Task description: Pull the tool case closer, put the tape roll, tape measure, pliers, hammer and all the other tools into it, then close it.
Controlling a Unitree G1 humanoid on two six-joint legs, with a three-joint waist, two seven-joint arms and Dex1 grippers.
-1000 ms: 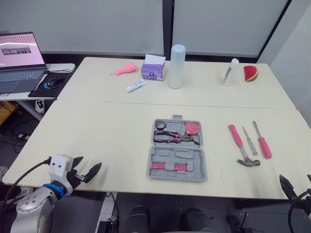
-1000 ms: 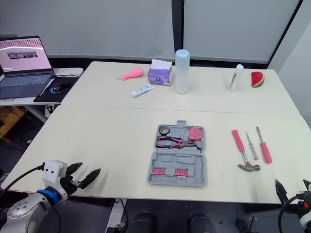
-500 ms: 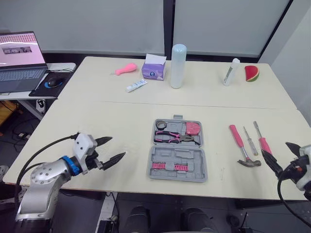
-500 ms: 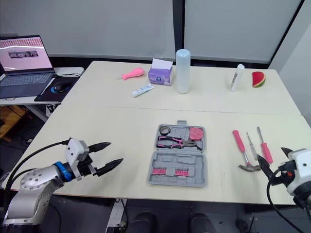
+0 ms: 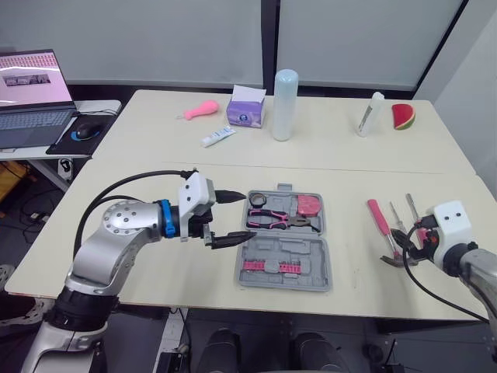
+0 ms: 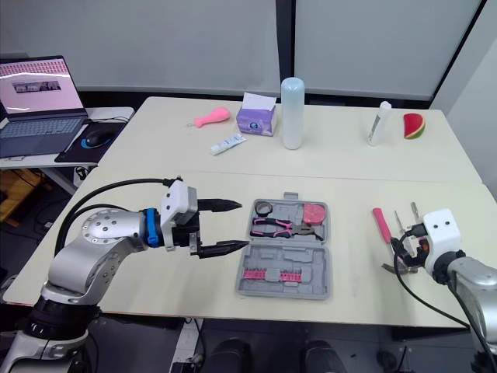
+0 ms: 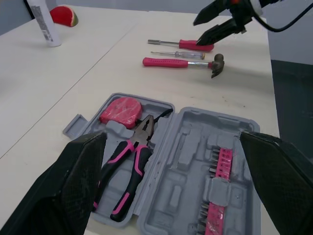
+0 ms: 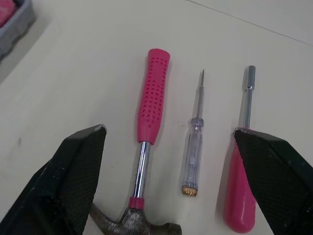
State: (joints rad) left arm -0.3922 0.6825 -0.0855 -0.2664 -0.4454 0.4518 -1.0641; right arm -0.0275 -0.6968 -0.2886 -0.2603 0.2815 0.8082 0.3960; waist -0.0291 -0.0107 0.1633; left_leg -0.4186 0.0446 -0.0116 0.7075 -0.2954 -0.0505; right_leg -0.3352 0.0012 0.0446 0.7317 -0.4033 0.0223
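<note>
Left gripper [image 5: 231, 217], fingers spread wide, hovers just beside the open tool case [image 5: 283, 260] at mid-table, where the tape roll [image 5: 257, 200], tape measure [image 5: 308, 205] and pliers [image 5: 279, 221] already sit in their slots. Right gripper [image 7: 196, 33], likewise spread, hangs over the hammer [image 8: 146, 127], which lies beside two screwdrivers [image 8: 191, 147] well to the right of the case. Judging by this, those three are left to pack and the lid is not yet shut.

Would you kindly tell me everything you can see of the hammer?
The hammer has a pink dimpled grip, a shiny metal shank and a dark, worn-looking claw head. It lies flat on the table, right of the case, head towards the robot, grip pointing away. Only the table touches it. A clear-handled screwdriver lies alongside, apart from it. The open right gripper hovers over it without holding it.
</note>
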